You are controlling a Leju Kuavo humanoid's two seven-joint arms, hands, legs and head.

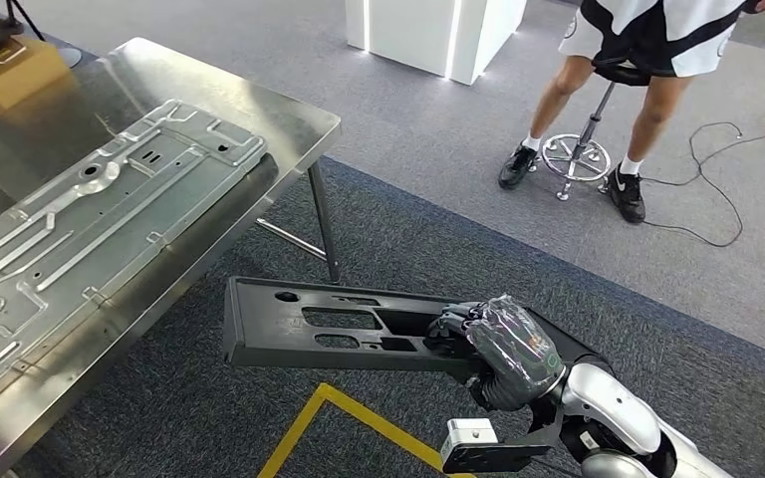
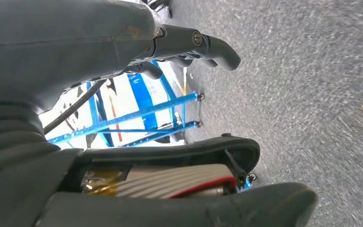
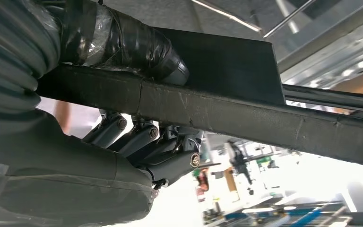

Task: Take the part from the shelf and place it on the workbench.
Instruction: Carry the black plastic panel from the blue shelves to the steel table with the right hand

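Note:
The part is a long flat black plastic piece with cut-outs (image 1: 329,324), held level above the carpet just right of the steel workbench (image 1: 289,124). My right hand (image 1: 498,349) grips its near right end; in the right wrist view the thumb (image 3: 137,47) lies on one face of the part's edge (image 3: 246,116) and the darker fingers (image 3: 160,146) press the other. The part's free end points toward the workbench and is apart from it. My left hand (image 2: 123,47) hangs over grey carpet with open fingers and nothing in it.
A large stamped sheet-metal panel (image 1: 80,229) covers much of the workbench top. A person sits on a stool (image 1: 583,149) at the far right, with a cable (image 1: 707,189) on the floor. Yellow floor tape (image 1: 329,408) runs under the part. A blue-framed rack (image 2: 146,113) stands behind me.

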